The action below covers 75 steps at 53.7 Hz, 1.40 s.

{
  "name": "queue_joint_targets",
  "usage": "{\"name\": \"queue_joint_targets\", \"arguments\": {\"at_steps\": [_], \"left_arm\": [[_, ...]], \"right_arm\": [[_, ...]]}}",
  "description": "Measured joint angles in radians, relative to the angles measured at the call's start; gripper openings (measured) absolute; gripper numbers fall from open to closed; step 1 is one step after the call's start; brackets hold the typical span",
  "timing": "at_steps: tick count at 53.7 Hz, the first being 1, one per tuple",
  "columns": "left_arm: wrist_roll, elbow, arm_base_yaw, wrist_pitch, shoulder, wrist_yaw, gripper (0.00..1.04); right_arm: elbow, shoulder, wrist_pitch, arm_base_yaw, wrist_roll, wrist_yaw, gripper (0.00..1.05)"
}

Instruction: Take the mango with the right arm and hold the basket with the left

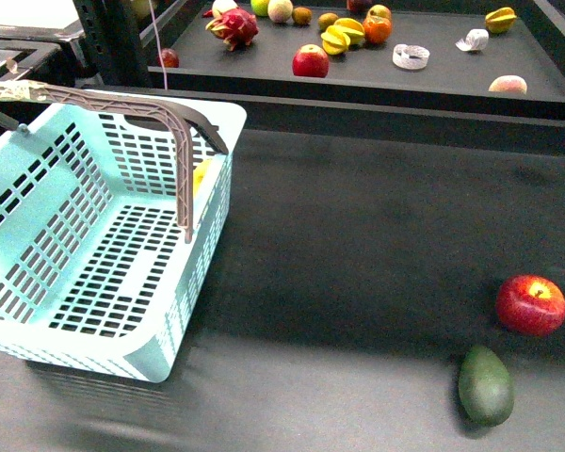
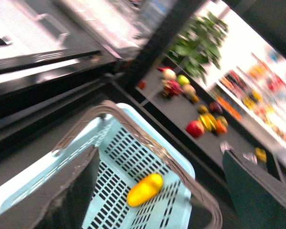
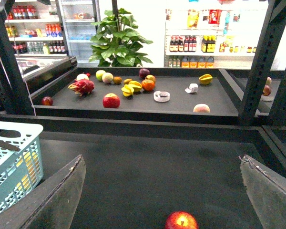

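The light turquoise basket [image 1: 94,235] stands at the table's left, one grey-brown handle [image 1: 160,108] swung up over it. The yellow mango [image 2: 144,189] lies on the basket's slotted floor; in the front view only a yellow patch [image 1: 201,175] shows through the far wall. My left gripper [image 2: 164,200] hangs open above the basket [image 2: 133,157], its fingers [image 2: 71,191] wide on either side of the mango, touching nothing. The left wrist view is blurred. My right gripper [image 3: 164,200] is open over the bare black table, nothing between its fingers. Neither gripper shows in the front view.
A red apple [image 1: 530,304] and a dark green pear-shaped fruit [image 1: 485,384] lie at the table's right front; the apple [image 3: 181,221] sits just below my right gripper. A raised black shelf [image 1: 358,89] behind holds several fruits, including a dragon fruit [image 1: 234,26].
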Motion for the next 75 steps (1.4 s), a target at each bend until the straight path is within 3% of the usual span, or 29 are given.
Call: {"name": "queue_joint_targets", "arguments": {"at_steps": [3,5,11,16,22,75], "left_arm": [[0.175,-0.027,-0.003,0.022,-0.032,0.132,0.68],[0.287,-0.041,-0.013,0.021,-0.055,0.154,0.61],[0.42,-0.08,-0.025,-0.006,-0.125,0.132,0.39],[0.458,-0.104,-0.082,-0.04,-0.178,0.064,0.23],[0.476,-0.126,-0.115,-0.079,-0.242,0.056,0.04],[0.492,-0.177,-0.117,-0.48,-0.725,0.05,0.04]], "right_arm": [[0.0,0.0,0.0,0.0,0.0,0.0,0.97],[0.0,0.0,0.0,0.0,0.0,-0.001,0.97],[0.0,0.0,0.0,0.0,0.0,0.0,0.97],[0.0,0.0,0.0,0.0,0.0,0.0,0.97],[0.0,0.0,0.0,0.0,0.0,-0.001,0.97],[0.0,0.0,0.0,0.0,0.0,0.0,0.97]]}}
